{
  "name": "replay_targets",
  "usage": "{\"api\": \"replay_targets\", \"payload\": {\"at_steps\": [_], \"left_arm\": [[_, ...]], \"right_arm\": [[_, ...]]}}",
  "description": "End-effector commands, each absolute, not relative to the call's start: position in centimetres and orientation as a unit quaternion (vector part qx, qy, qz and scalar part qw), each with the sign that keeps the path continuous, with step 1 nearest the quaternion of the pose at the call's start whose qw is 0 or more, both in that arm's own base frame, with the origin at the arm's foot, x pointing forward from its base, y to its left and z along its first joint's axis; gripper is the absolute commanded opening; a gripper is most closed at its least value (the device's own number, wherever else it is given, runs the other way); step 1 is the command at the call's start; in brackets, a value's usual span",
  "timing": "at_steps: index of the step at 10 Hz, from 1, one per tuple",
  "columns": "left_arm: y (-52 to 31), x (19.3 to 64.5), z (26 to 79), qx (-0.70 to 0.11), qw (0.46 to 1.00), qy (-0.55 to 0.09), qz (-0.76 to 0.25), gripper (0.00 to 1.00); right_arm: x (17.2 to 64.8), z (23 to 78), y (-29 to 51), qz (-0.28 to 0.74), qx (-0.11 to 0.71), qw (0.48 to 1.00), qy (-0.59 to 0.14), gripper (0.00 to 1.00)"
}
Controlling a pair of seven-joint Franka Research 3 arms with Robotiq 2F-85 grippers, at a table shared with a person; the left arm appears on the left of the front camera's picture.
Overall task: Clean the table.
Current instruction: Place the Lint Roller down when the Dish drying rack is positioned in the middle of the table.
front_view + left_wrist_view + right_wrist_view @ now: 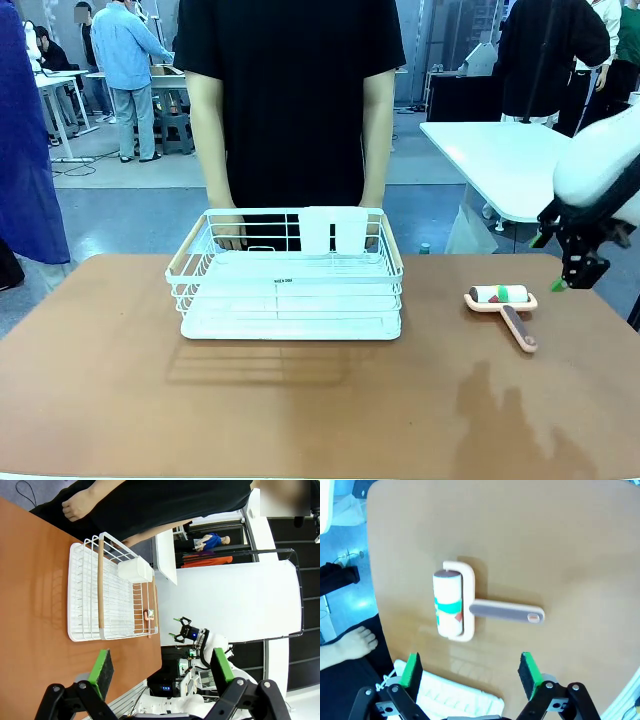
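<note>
The reddish-brown table carries a lint roller at its right side, with a white roll, a green band and a pinkish handle. My right gripper hangs open above and to the right of the roller. In the right wrist view the lint roller lies on the table just beyond my right gripper, whose green pads stand wide apart around nothing. In the left wrist view my left gripper is open and empty, high over the table and its edge.
A white wire dish rack with wooden handles stands mid-table, also seen as the rack. A person in black stands behind it, hands near its far rim. A white table sits back right.
</note>
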State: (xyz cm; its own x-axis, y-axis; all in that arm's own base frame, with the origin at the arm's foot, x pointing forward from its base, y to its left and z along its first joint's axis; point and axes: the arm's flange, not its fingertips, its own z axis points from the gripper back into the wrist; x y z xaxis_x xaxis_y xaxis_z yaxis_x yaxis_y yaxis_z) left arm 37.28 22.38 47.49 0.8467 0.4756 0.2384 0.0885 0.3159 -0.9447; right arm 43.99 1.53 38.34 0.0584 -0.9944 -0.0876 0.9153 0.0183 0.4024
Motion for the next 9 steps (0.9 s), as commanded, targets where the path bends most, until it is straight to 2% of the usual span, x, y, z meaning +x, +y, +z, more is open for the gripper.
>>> {"api": "replay_targets", "payload": {"at_steps": [1, 9], "left_arm": [[22.54, 37.13, 47.73, -0.571, 0.771, -0.251, 0.125, 1.00], [22.54, 37.13, 47.73, -0.571, 0.771, -0.251, 0.125, 1.00]], "right_arm": [[44.81, 36.44, 0.89, -0.677, 0.178, 0.704, -0.119, 1.00], [44.81, 36.44, 0.89, -0.677, 0.178, 0.704, -0.119, 1.00]]}}
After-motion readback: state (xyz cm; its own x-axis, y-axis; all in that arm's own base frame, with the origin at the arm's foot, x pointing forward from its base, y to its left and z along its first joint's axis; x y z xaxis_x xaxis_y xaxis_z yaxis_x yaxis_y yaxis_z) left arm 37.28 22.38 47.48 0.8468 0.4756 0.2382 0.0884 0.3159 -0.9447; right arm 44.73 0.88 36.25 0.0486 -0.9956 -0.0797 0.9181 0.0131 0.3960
